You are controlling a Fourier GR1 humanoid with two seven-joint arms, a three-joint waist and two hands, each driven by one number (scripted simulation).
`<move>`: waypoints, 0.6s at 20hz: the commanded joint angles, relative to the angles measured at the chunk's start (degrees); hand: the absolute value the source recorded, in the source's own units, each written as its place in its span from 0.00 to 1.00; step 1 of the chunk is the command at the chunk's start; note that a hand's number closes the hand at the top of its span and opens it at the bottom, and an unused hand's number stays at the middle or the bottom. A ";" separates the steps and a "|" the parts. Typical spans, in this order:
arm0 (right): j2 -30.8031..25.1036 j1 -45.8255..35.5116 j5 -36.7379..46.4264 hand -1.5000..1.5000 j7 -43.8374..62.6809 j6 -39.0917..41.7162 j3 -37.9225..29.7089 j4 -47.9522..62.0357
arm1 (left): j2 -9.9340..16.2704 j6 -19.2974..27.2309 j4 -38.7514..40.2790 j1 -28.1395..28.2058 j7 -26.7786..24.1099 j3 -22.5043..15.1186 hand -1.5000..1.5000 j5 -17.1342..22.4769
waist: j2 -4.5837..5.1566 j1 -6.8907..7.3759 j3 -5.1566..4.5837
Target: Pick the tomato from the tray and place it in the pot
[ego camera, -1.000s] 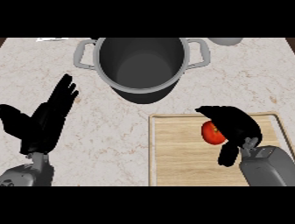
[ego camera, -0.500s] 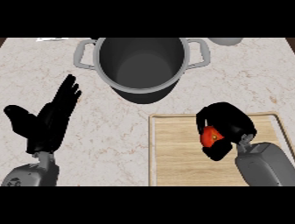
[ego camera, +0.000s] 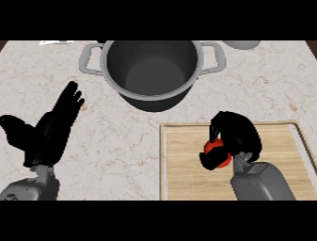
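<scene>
A red tomato (ego camera: 215, 152) shows between the curled fingers and thumb of my right hand (ego camera: 236, 135), over the wooden tray (ego camera: 181, 164) at the lower right. Most of the tomato is hidden by the black fingers. I cannot tell whether it still rests on the tray. The dark grey pot (ego camera: 151, 68) with two handles stands at the back centre, up and left of that hand, and nothing shows inside it. My left hand (ego camera: 47, 132) stays open at the lower left with its fingers pointing up, resting above the marble counter.
A pale grey round object (ego camera: 242, 44) is cut off at the top edge, right of the pot. A white scrap (ego camera: 55, 42) lies at the back left. The marble counter (ego camera: 119, 141) stretches between tray and left hand.
My right hand's fingers and thumb have curled round the tomato, which lay more exposed a second ago. The left hand has drifted slightly, still open.
</scene>
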 commanded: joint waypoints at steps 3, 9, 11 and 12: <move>3.21 -2.11 9.80 1.00 23.11 -10.14 6.80 -4.49 | 0.00 -0.17 0.16 -0.11 0.30 0.04 0.50 0.09 | -0.12 -0.01 -0.05; 3.27 -5.20 16.94 1.00 33.50 -9.31 17.11 -15.31 | -0.11 0.87 -3.32 -1.30 4.49 0.16 0.50 0.50 | -0.18 0.15 0.01; 3.27 -9.11 16.10 1.00 33.10 -5.27 14.80 -18.82 | -0.71 -0.60 -1.87 4.37 -0.96 -1.37 0.50 -0.58 | -0.09 0.25 -0.02; 3.27 -11.86 15.00 1.00 34.14 -2.31 14.90 -21.22 | -0.43 -0.07 -1.67 2.41 0.08 -1.36 0.50 -1.30 | -0.07 0.12 -0.01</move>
